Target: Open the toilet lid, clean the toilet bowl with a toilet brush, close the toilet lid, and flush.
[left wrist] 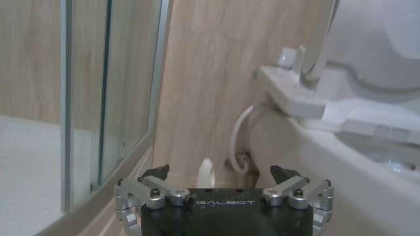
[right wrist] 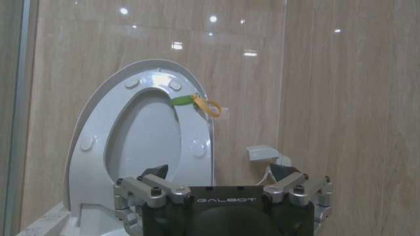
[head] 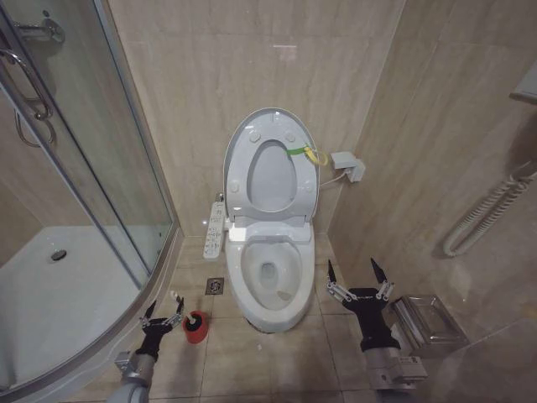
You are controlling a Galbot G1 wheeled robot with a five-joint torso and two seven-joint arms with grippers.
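- Black and silver, the left gripper (head: 162, 316) is low on the floor beside the shower tray (head: 50, 294), with its fingers spread and a pale tip showing between them.
- Just beside it, toward the bowl, stands the red holder (head: 195, 327). A pale handle tip (head: 177, 297) shows near the left fingers; the brush head is hidden, and I cannot tell if the handle touches a finger.
- In the left wrist view the left gripper (left wrist: 220, 178) points at the wall behind the toilet. A pale upright shape between its fingers is too blurred to name.
- The right gripper (head: 357, 279) is on the other side of the bowl, also low, fingers spread wide and empty, pointing away from the robot. A metal box (head: 430, 322) lies just beside its wrist.
- The bowl (head: 270, 277) is between the two grippers. Its long axis runs from the robot to the back wall, and its narrow front end points to the robot. A dark drain shows inside.
- The button panel (head: 215, 228) runs along the bowl's left side.
- The lid (head: 242, 134) is open and stands upright against the wall, with the seat ring (head: 270, 176) raised against it, so only the lid's rim and the middle, through the ring, are visible. A green-yellow tag (head: 309, 154) hangs at the right edge.
- In the right wrist view the right gripper (right wrist: 220, 178) faces the lid (right wrist: 118, 81); its lower part is cut off by the gripper body.
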